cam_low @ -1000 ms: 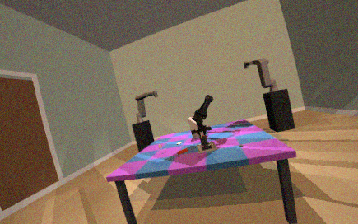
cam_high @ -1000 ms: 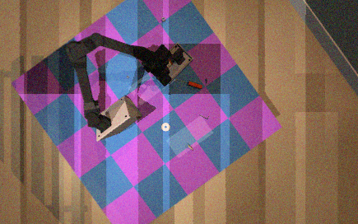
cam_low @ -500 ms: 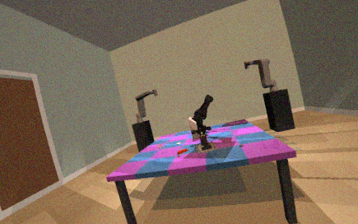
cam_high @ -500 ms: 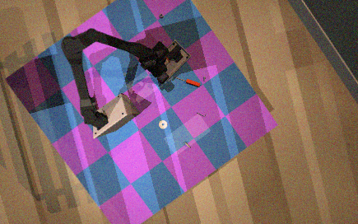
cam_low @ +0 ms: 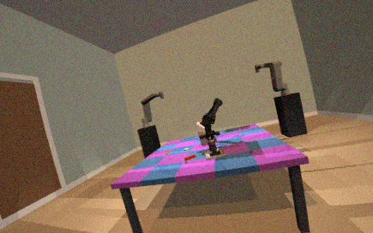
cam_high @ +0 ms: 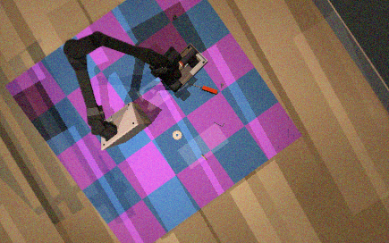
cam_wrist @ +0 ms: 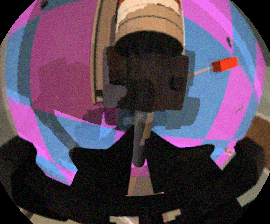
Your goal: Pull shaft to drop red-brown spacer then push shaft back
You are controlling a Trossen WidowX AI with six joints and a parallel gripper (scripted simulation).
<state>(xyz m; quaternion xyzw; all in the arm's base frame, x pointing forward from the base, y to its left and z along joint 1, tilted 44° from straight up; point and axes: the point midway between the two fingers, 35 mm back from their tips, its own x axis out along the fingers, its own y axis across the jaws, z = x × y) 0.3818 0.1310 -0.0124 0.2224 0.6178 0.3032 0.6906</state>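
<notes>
The black parallel-jaw gripper (cam_high: pixel 172 77) (cam_low: pixel 212 150) (cam_wrist: pixel 138 127) is closed to a narrow gap on the slim grey cylindrical shaft (cam_wrist: pixel 139 145), its fingers on either side of the rod near a dark rectangular block (cam_wrist: pixel 148 80). Beyond that block from the gripper lie the stacked tan round spacers (cam_wrist: pixel 150 26), with the red-brown round spacer (cam_wrist: pixel 173 3) farther along the same line, only partly visible at the wrist view's upper edge. An orange-red-handled screwdriver (cam_high: pixel 209 89) (cam_low: pixel 189 158) (cam_wrist: pixel 225 64) rests off to one side on the pink-and-blue checkered counter (cam_high: pixel 150 169) (cam_low: pixel 237 164) (cam_wrist: pixel 58 72).
</notes>
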